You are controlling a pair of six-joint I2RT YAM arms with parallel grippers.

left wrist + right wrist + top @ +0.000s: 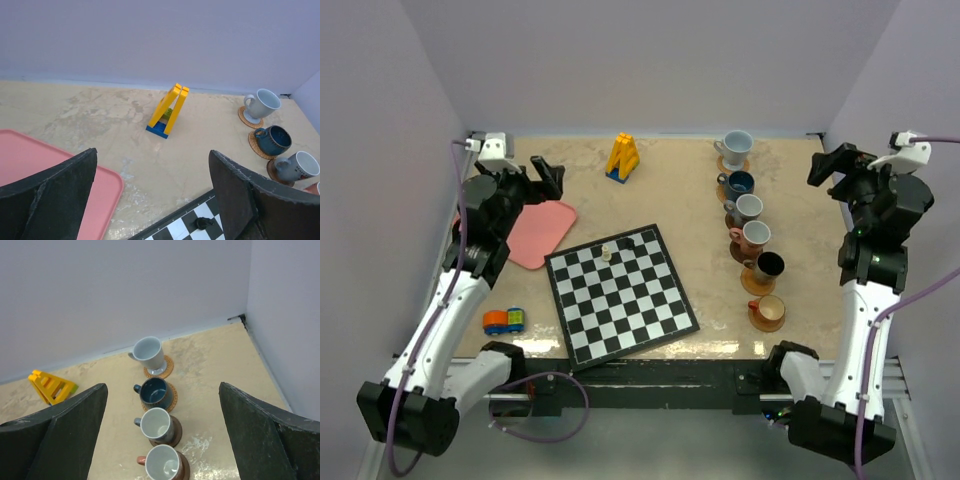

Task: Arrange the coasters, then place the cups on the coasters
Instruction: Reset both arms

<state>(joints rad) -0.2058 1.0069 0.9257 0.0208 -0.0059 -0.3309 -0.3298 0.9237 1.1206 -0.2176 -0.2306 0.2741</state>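
Six cups stand in a column on the right side of the table, each on its own coaster. From far to near they are pale blue-white (735,148), dark teal (739,184), grey (748,209), coppery pink (755,237), black (768,266) and tan (770,311). A light coaster (168,368) shows under the pale cup (149,354) and a dark coaster (176,432) under the grey cup (157,426). My left gripper (538,178) hangs open above the pink tray's far corner, holding nothing (152,165). My right gripper (830,166) is open and empty, raised to the right of the far cups (162,390).
A chessboard (620,295) lies at centre front with a white piece (607,252) and a black piece (628,241) near its far edge. A pink tray (540,232) lies on the left, a yellow brick frame (623,157) at the back, and a small toy car (505,320) at front left.
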